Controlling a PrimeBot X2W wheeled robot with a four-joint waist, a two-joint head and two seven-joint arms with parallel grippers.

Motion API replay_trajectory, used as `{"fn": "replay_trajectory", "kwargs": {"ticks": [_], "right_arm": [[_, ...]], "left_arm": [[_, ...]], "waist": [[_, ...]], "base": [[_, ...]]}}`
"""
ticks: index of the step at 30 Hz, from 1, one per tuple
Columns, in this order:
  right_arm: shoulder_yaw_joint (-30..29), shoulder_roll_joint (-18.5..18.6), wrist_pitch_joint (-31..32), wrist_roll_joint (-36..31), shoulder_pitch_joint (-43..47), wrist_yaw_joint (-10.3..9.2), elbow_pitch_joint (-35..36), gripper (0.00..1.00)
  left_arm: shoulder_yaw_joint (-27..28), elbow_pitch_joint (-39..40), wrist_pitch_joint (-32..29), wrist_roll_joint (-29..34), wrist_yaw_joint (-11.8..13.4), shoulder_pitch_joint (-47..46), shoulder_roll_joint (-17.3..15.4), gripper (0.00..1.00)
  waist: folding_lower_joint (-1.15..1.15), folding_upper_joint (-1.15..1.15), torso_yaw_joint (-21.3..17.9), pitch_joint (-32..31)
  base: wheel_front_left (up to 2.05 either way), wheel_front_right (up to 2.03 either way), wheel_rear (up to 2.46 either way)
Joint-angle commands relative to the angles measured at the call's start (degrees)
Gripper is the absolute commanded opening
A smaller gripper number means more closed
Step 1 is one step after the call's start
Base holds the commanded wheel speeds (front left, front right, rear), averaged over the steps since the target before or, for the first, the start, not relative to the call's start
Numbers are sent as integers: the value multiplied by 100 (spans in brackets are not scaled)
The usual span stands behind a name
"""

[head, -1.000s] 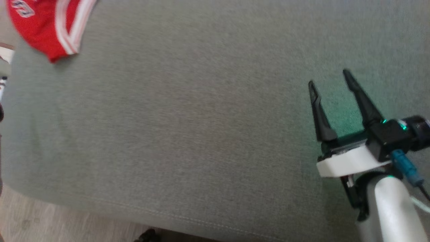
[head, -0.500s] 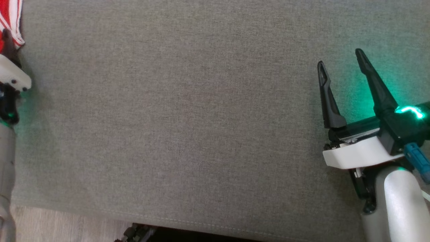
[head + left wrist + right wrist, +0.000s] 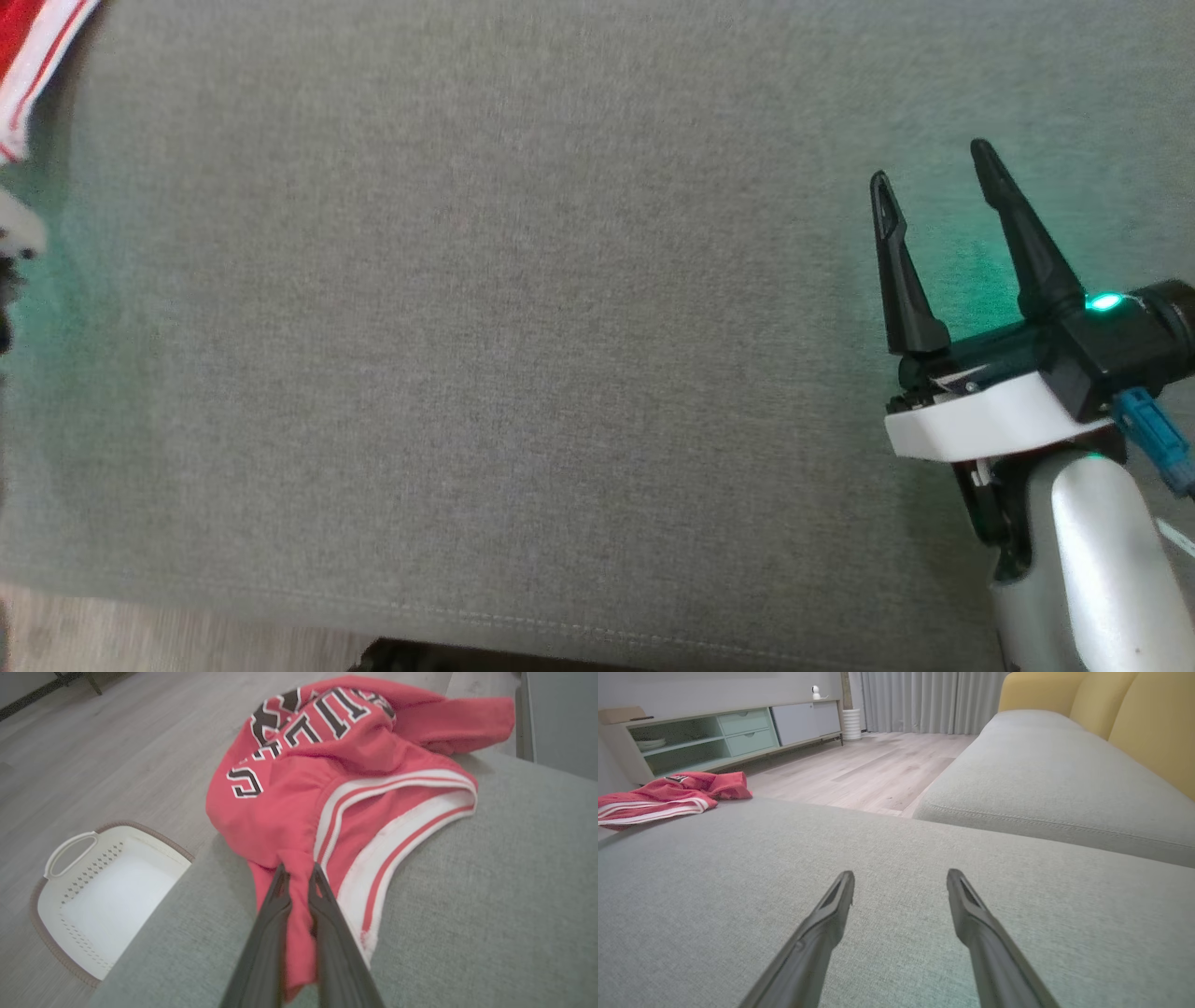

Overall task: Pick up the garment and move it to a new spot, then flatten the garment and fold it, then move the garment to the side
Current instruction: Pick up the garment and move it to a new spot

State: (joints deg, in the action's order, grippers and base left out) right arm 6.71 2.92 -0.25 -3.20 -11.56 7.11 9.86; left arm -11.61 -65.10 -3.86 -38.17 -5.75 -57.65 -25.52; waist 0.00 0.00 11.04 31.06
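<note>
The garment [image 3: 327, 779] is a crumpled red jersey with white stripes and black-and-white letters, lying at the edge of a grey cushion [image 3: 490, 896]. In the left wrist view my left gripper [image 3: 298, 872] is shut on a fold of the jersey's near edge, red cloth pinched between the two dark fingers. A strip of the garment [image 3: 28, 65] shows at the head view's top left corner. My right gripper [image 3: 929, 163] hovers open over bare cushion at the right, fingers apart with nothing between them. The right wrist view has the garment [image 3: 663, 798] far off to the left.
A white laundry basket [image 3: 56, 858] stands on the wooden floor beside the cushion's edge. A second grey cushion [image 3: 1055, 779] with yellow backrests [image 3: 1148, 723] lies ahead of the right gripper. A low cabinet [image 3: 728, 732] lines the far wall.
My left gripper has closed on the jersey's edge. The head camera has shifted, so the garment sits differently at the top left. The right gripper stays open in much the same place.
</note>
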Motion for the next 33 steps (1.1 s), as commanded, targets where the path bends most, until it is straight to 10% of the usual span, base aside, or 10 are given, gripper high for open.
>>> {"fn": "replay_trajectory", "kwargs": {"ticks": [1, 15, 33], "right_arm": [[148, -4, -92, 91, -6, 37, 105, 100], [-157, -4, -823, 896, 406, 37, -1088, 100], [-461, -4, -1185, 1184, 784, 37, -1662, 100]], "left_arm": [[108, 63, 81, 34, -28, -186, -517, 0], [-789, 1377, -405, 286, -171, -785, -671, 0], [-944, 4766, -1440, -785, 166, -697, 366, 0]], "waist": [[0, 0, -117, -321], [0, 0, -965, -2090], [0, 0, -1746, -2546]], "base": [[0, 0, 0], [0, 0, 0], [0, 0, 0]]}}
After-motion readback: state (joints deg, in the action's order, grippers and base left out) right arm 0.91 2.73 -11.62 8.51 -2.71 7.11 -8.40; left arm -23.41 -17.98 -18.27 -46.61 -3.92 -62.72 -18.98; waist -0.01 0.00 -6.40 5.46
